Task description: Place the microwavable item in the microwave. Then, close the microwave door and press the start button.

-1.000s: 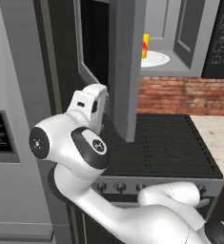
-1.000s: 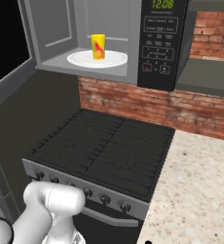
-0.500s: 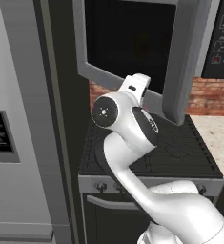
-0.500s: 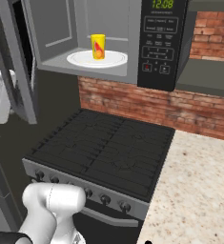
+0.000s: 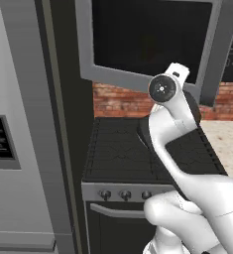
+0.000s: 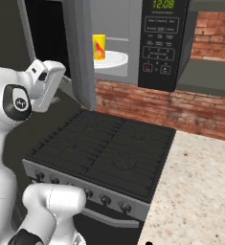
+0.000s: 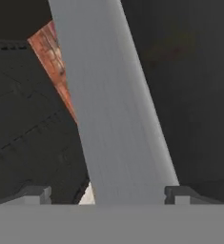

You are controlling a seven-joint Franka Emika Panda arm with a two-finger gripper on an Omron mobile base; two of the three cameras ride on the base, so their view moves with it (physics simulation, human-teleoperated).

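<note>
A yellow cup (image 6: 99, 47) with a red mark is standing upright on the white turntable plate (image 6: 115, 59) inside the grey microwave (image 6: 133, 38). The microwave door (image 5: 152, 42) is hanging partly open, its dark glass facing the left base view. The end effector (image 7: 108, 193) is sitting against the door's grey frame, its fingertips (image 7: 35, 192) spreading wide on either side, pinching nothing. A black stove (image 6: 104, 153) is lying below.

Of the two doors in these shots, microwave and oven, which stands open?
The microwave door, swung out above the stove, cup visible inside; the oven door below the knobs sits flush.
</note>
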